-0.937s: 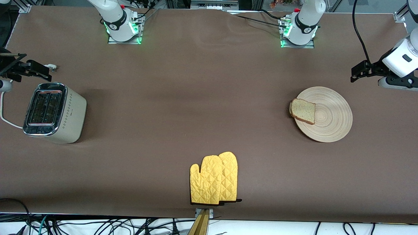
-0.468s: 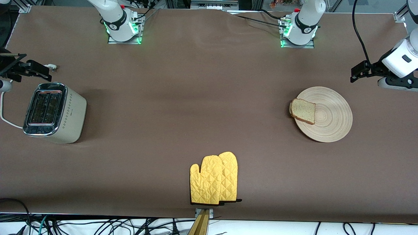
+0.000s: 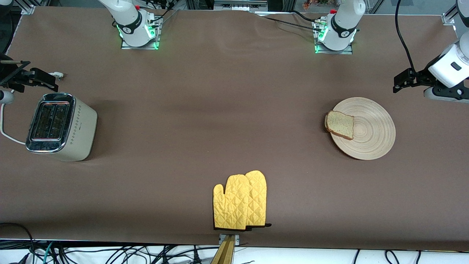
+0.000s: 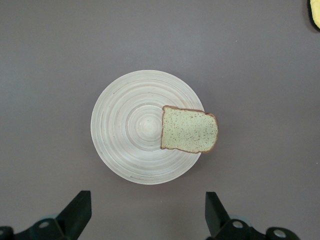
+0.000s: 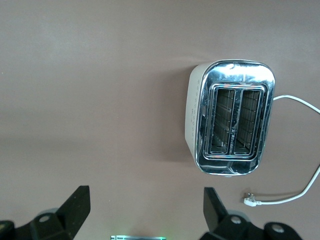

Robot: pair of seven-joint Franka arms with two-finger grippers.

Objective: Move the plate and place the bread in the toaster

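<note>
Table (image 3: 234, 110): mitts (image 3: 240, 201) front and left wrist views only.

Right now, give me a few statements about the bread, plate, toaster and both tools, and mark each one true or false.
1. The bread lies on the plate, overhanging its rim. True.
2. The toaster has a slice in one slot. False: both slots are empty.
3. The left tool grips the plate. False: it is open, up over the table beside the plate.
4. The right tool is open. True.
5. Yellow oven mitts lie nearer the front camera than the plate. True.
</note>
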